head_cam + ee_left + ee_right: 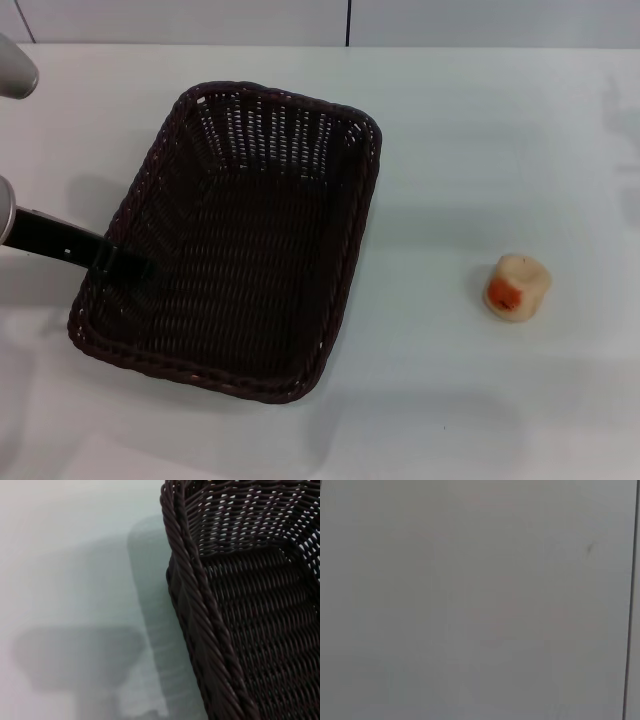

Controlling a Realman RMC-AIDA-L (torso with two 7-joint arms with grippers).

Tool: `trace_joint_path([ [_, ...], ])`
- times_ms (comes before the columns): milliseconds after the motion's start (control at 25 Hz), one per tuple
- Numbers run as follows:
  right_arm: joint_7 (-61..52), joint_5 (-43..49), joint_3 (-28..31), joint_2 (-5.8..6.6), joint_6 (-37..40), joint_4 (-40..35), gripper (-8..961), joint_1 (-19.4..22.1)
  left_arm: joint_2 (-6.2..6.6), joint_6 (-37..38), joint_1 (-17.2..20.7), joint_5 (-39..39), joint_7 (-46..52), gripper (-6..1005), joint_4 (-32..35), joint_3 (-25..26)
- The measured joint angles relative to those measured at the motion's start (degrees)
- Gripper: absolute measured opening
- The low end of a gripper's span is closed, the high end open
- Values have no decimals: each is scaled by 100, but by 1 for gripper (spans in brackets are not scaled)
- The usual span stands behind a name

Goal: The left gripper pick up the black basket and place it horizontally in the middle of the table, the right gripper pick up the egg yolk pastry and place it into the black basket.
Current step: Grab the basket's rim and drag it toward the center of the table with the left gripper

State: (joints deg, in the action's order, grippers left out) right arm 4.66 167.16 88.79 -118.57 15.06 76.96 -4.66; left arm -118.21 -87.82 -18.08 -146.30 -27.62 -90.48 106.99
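The left hand (pixel 130 268) is at the black basket (pixel 240 240) rim toward the counter (pixel 480 130) left edge; a shallow grip could slip. Egg yolk pastry (pixel 517 287) waits rightward.

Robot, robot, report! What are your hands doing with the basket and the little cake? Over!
Left gripper at black basket left rim, grip unclear. Right gripper out of view. Egg yolk pastry alone on table, right of basket. Nothing between them.

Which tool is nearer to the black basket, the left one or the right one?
Left. The left tool is at the black basket's left rim. The right tool is not in view.
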Motion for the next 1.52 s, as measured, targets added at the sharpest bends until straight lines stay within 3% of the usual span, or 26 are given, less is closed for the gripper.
trace_joint_path([
  [240,0,0,15,-10,77,-20,388,1,0,-20,-94,-20,38,643,97,-9],
  [560,0,0,39,-8,138,-41,387,1,0,-37,-159,-82,64,427,171,-60],
  [840,0,0,41,-11,148,-41,387,1,-3,61,-127,-419,64,246,82,-457],
  [1520,0,0,39,-17,148,-67,385,10,-1,186,-19,-166,-330,204,-284,-388],
])
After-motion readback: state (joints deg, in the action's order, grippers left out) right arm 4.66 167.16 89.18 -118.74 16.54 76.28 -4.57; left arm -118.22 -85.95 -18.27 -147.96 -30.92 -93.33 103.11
